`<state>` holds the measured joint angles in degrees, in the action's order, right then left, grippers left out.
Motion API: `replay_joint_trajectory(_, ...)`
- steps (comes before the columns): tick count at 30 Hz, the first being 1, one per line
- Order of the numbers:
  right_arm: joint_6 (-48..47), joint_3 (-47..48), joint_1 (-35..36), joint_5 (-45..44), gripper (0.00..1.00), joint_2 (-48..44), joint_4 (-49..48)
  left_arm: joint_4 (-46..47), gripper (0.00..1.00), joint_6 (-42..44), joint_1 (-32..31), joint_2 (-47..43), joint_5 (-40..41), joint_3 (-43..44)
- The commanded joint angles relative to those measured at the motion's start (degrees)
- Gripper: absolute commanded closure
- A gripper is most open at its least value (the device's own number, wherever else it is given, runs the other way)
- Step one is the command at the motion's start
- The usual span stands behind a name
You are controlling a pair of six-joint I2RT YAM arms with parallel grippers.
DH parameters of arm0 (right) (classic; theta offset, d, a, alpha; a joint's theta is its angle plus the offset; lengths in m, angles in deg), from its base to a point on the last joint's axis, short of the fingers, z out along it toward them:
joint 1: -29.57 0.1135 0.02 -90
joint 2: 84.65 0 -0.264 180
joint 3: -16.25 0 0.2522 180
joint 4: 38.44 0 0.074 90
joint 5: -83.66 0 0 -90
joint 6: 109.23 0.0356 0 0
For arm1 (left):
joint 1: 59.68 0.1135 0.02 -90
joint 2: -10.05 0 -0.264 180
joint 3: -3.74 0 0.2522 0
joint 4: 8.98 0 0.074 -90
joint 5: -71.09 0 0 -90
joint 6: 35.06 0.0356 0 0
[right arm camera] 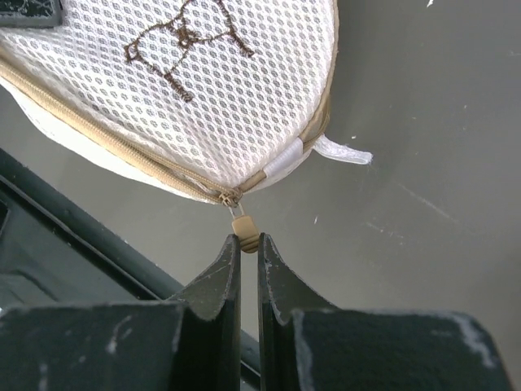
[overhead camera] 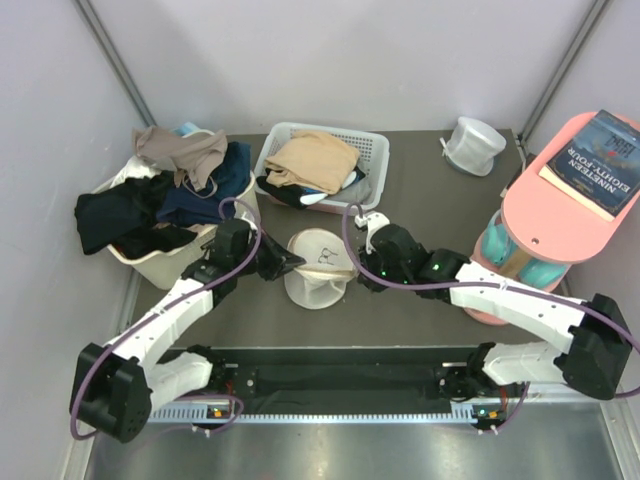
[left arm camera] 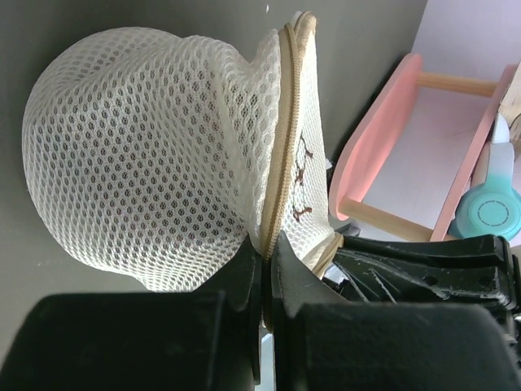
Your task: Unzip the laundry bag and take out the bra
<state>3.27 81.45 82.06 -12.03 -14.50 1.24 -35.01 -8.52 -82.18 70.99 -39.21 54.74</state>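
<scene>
The laundry bag (overhead camera: 318, 268) is a pale beige-white mesh dome with a tan zipper, lying at the table's middle between both arms. My left gripper (overhead camera: 292, 262) is shut on the bag's zipper seam (left arm camera: 277, 175) at its left edge; the mesh dome (left arm camera: 138, 155) bulges to the left in that view. My right gripper (overhead camera: 357, 272) is shut on the tan zipper pull (right arm camera: 245, 232) at the bag's right edge, where the zipper (right arm camera: 122, 151) is closed. The bag's flat face bears a brown embroidered mark (right arm camera: 183, 45). The bra is not visible.
A white tub of dark clothes (overhead camera: 165, 205) stands at the left, a white basket (overhead camera: 372, 152) with tan garments behind the bag. A second whiter round pouch (overhead camera: 473, 145) sits far right. A pink shelf unit (overhead camera: 560, 215) with a book (overhead camera: 598, 155) stands right.
</scene>
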Motion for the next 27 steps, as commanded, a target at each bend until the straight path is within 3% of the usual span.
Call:
replay_joint_trajectory(1,-4.3,1.5,-3.3,-2.7,1.0,1.2,5.6,5.5,1.0,-0.2,1.3,-2.6,-0.9,-4.3)
replay_joint_trajectory(11,-2.7,3.7,-4.9,-3.3,1.0,7.5,4.9,4.9,1.0,0.0,1.0,-10.9,-2.5,-11.0)
replay_joint_trajectory(12,-2.6,4.3,-4.9,-3.3,1.0,7.4,5.5,5.4,0.98,0.4,0.9,-10.8,-3.3,-11.4)
replay_joint_trajectory(13,-2.9,5.1,-4.9,-3.3,1.0,7.5,6.6,6.1,0.88,0.5,1.0,-10.6,-4.4,-11.6)
replay_joint_trajectory(15,-3.3,8.8,-4.7,-3.9,0.77,7.5,11.2,5.4,0.67,2.0,0.9,-10.5,-6.2,-11.1)
replay_joint_trajectory(16,-3.3,10.1,-4.3,-4.2,0.65,7.3,12.5,2.2,0.47,2.9,1.0,-10.6,-6.0,-9.6)
replay_joint_trajectory(17,-3.3,12.6,-4.1,-4.4,0.47,7.0,13.7,-0.4,0.41,4.0,1.0,-11.0,-5.6,-8.5)
replay_joint_trajectory(20,-2.9,18.2,-2.4,-4.2,0.3,6.0,16.6,-8.3,0.29,7.4,1.1,-13.7,0.3,-4.1)
replay_joint_trajectory(27,1.1,27.0,2.1,-0.1,0.28,13.8,12.9,-9.2,0.25,5.2,2.0,-17.0,5.4,-2.3)
